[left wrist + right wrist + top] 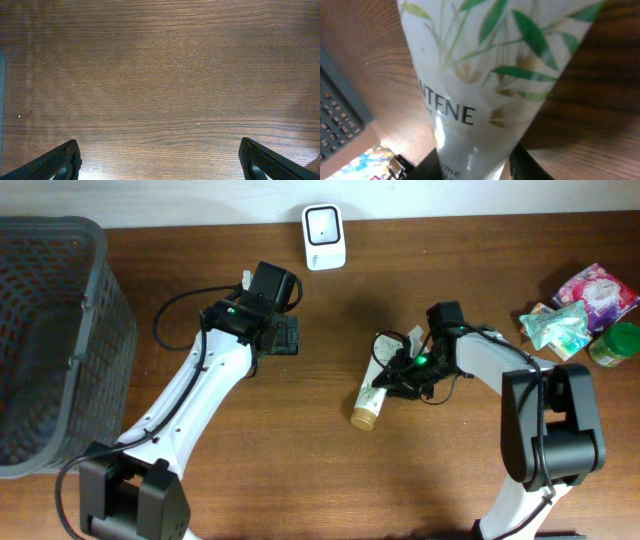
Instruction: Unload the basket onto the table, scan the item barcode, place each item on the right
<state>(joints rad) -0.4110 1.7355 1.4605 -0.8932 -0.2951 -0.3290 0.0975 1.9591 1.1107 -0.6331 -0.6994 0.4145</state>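
Right pincer point(400, 376) clenched on shampoo tube point(371, 396), flat on table point(300, 470), well apart from scanner point(324, 236). Hazard: slipping or twisting of the glossy, soft tube on lifting; barcode possibly facing away. Overhead only: scanner, whole layout. Right wrist only: leaf print, lettering, no barcode. Left pincer point(159, 145) released over bare wood.

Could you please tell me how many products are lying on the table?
4: a tube at the right gripper mid-table, and a pink packet, a teal packet and a green-capped bottle clustered at the right edge; more may hide beneath them.
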